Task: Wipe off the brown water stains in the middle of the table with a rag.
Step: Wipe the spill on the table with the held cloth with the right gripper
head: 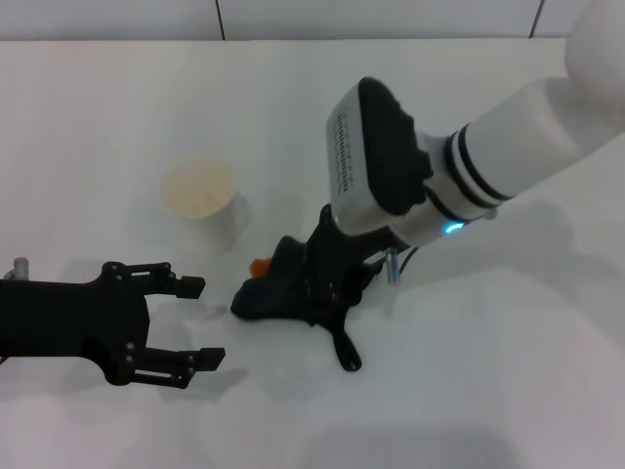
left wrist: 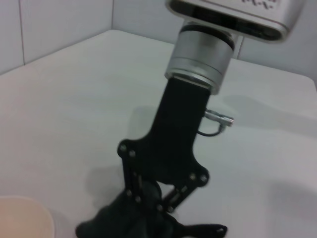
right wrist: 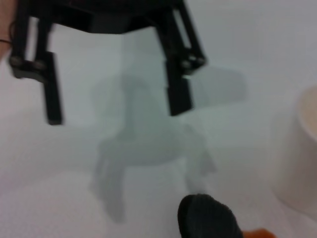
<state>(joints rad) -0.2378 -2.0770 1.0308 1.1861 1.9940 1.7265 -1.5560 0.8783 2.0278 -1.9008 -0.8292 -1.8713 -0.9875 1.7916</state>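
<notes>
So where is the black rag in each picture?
Head view: the black rag lies on the table in the middle, under the right pincer.
Left wrist view: at the bottom edge, below the right pincer.
Right wrist view: only a dark tip at the bottom edge.
Shared landmark: the white paper cup beside it.

Black rag (head: 262, 298) – lumped, touching orange-brown stain (head: 260, 265) on white table (head: 488, 391)
</notes>
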